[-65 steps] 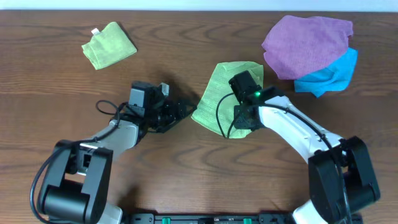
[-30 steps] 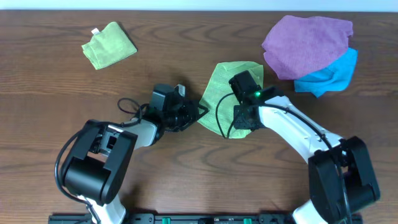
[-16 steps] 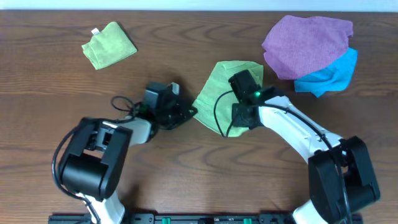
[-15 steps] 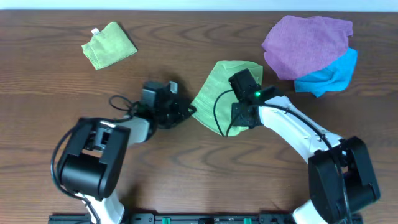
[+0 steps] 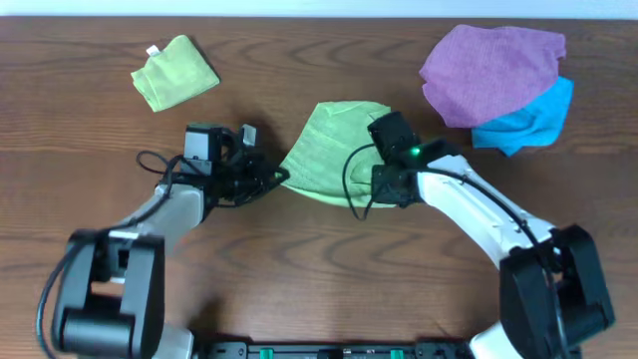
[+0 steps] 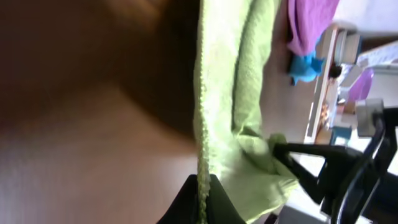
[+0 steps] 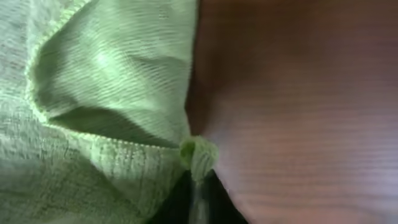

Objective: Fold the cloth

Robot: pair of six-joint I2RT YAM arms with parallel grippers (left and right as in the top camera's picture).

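The lime-green cloth [image 5: 331, 150] is lying partly bunched on the wooden table [image 5: 299, 284], between the two arms. The left gripper [image 5: 275, 179] is clamping its left edge, and the right gripper [image 7: 196, 185] is pinching a corner on its near right side. Both pinches appear to be taking only the hem. For a clean fold, the arms should be lifting together, holding that edge taut and level, and carrying it across without dragging toward the purple cloth [image 5: 493, 58].
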